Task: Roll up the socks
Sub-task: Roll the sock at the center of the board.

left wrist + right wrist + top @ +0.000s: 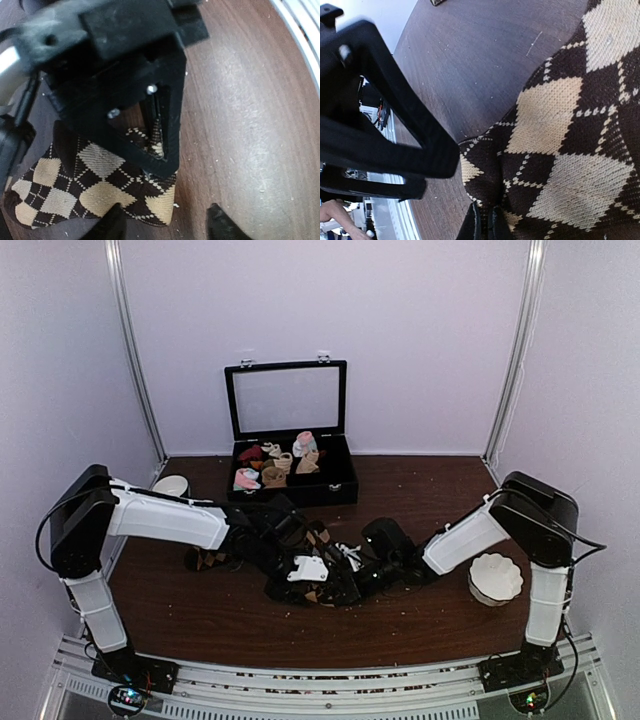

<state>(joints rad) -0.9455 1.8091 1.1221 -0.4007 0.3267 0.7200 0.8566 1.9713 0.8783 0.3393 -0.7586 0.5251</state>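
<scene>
The dark brown socks with tan argyle diamonds [318, 536] lie bunched in the middle of the table between both arms. In the left wrist view the socks [95, 185] lie flat on the wood. My left gripper [165, 226] is open just above them, one fingertip [112, 225] over the fabric and the other over bare table. My right gripper [485, 225] is shut, pinching a fold of the socks [560, 150]. From above, the left gripper [295, 575] and the right gripper [345, 575] are close together over the socks.
An open black case [290, 495] with small sock rolls stands at the back centre. A white bowl [495, 577] sits near the right arm, and another white bowl [172, 485] sits at the far left. Crumbs dot the brown table.
</scene>
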